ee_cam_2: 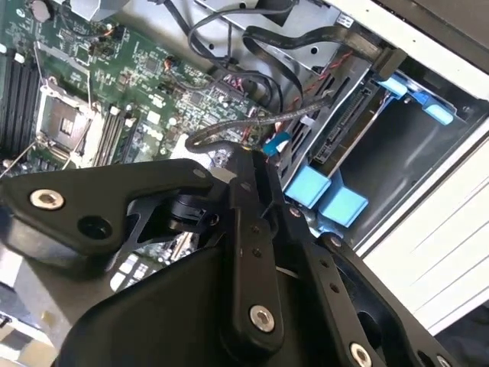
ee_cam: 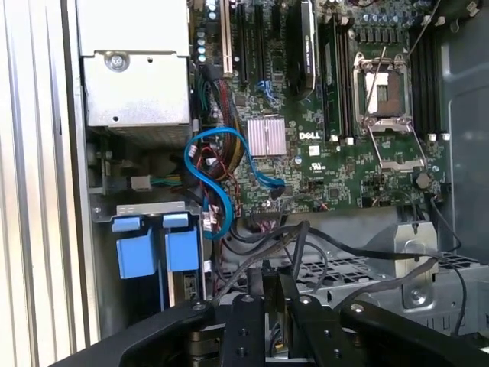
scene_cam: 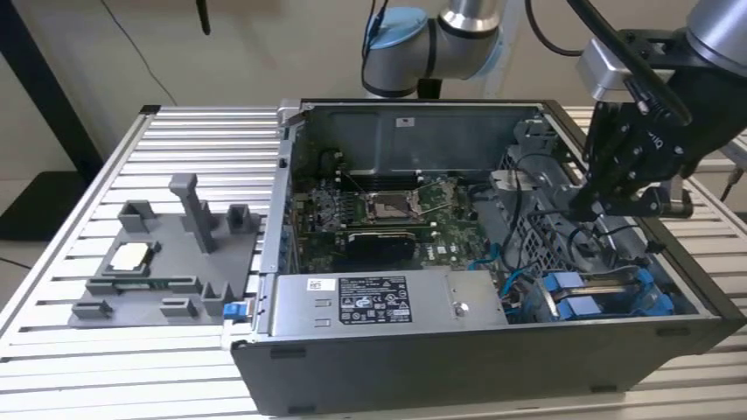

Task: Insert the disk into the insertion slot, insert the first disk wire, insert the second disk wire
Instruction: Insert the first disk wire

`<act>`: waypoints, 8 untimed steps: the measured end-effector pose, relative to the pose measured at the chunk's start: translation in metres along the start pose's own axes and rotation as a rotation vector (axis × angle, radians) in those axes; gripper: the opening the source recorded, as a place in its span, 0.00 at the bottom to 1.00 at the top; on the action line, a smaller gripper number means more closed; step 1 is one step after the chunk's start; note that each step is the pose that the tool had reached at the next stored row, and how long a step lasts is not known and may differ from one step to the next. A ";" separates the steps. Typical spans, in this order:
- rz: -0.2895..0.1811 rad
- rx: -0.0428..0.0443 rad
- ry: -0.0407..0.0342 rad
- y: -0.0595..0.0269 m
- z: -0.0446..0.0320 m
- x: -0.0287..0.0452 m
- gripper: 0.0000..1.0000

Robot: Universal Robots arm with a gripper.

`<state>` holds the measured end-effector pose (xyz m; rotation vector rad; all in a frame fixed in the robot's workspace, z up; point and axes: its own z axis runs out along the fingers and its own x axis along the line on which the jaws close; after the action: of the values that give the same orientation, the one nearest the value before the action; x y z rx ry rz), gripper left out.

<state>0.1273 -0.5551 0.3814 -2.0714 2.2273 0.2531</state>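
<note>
The disk lies in the insertion slot at the front of the open case, on the exterior view's right, its blue carrier tabs showing. In the second wrist view the disk's connector edge faces the motherboard, with the blue tabs beside it. My gripper hangs just above the bay. Its fingers are shut on a thin black disk wire. In the first wrist view the gripper sits among black cables over the perforated cage.
The motherboard fills the case floor, and a grey labelled power-supply box stands at the front. A blue cable loop and loose black cables crowd the space by the bay. A grey fixture plate lies on the slatted table.
</note>
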 end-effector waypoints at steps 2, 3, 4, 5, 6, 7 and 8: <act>0.000 0.0024 0.0174 -0.0001 -0.0001 0.0000 0.19; 0.000 0.0042 0.0259 -0.0001 0.0000 0.0000 0.19; 0.000 0.0064 0.0366 0.0000 0.0001 0.0000 0.19; 0.000 0.0083 0.0466 0.0000 0.0002 0.0000 0.19; 0.000 0.0087 0.0493 0.0000 0.0003 0.0001 0.19; 0.001 0.0088 0.0495 0.0000 0.0004 0.0001 0.19; 0.001 0.0089 0.0496 0.0000 0.0004 0.0001 0.19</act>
<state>0.1273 -0.5551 0.3810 -2.0952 2.2525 0.1937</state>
